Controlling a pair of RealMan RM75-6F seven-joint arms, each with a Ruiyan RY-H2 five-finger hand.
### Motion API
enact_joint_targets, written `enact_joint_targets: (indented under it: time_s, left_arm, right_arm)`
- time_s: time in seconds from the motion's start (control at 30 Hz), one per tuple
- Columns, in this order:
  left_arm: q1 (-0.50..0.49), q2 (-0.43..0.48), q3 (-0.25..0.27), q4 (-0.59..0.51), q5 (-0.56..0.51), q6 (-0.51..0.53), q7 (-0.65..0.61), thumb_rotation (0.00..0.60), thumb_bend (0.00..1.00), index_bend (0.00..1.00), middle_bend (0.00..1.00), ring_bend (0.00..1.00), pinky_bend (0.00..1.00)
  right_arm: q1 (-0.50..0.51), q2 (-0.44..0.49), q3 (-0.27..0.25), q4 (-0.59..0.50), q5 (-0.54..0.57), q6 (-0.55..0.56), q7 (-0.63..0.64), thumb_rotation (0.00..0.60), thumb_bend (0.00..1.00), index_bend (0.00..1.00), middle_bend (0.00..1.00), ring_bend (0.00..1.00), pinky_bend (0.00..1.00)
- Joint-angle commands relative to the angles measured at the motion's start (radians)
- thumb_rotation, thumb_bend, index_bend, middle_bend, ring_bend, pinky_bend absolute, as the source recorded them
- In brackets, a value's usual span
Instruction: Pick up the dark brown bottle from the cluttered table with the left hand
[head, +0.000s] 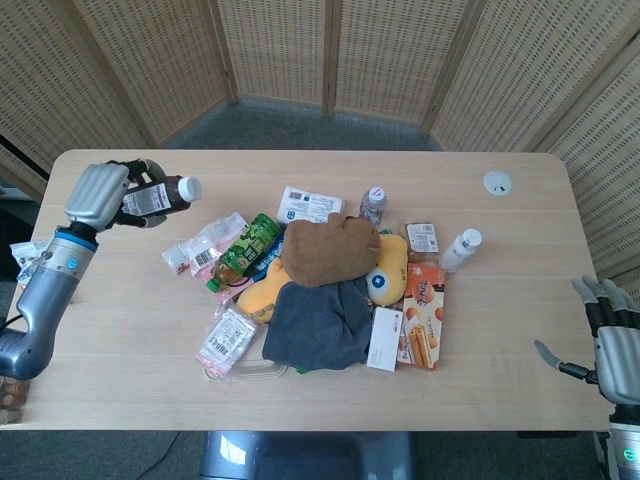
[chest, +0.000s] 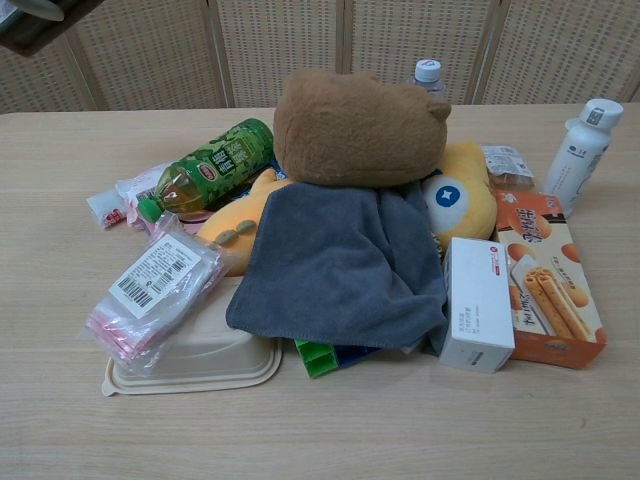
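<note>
My left hand (head: 100, 196) holds the dark brown bottle (head: 160, 196) lifted well above the table at the far left, lying sideways with its white cap pointing right. In the chest view only a dark edge of the bottle (chest: 45, 18) shows at the top left corner. My right hand (head: 612, 345) hangs off the table's right edge, fingers spread, holding nothing.
The pile in the middle has a brown plush (head: 330, 248), grey cloth (head: 318, 325), green bottle (head: 248, 246), yellow plush (head: 390, 270), orange snack box (head: 424, 315), white box (head: 385, 338) and bagged packets (head: 228, 340). A white bottle (head: 461, 248) stands right. Snack bags (head: 36, 272) lie at the left edge.
</note>
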Motion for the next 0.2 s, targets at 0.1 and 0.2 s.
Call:
enact_joint_targets:
  time_s: [0.1,0.2]
  left_arm:
    - [-0.017,-0.004,-0.008,-0.009,-0.018,-0.001,0.024,0.6,0.18,0.67,0.73,0.67,0.39]
    - [-0.024,-0.01,-0.007,-0.008,-0.025,-0.003,0.033,0.6,0.18,0.67,0.73,0.67,0.39]
  right_arm:
    - [-0.008,0.003,0.0,0.01,0.007,0.004,0.011,0.34,0.22,0.0,0.0,0.0,0.0]
    - [-0.01,0.007,0.001,0.012,0.009,0.005,0.015,0.342,0.22,0.0,0.0,0.0,0.0]
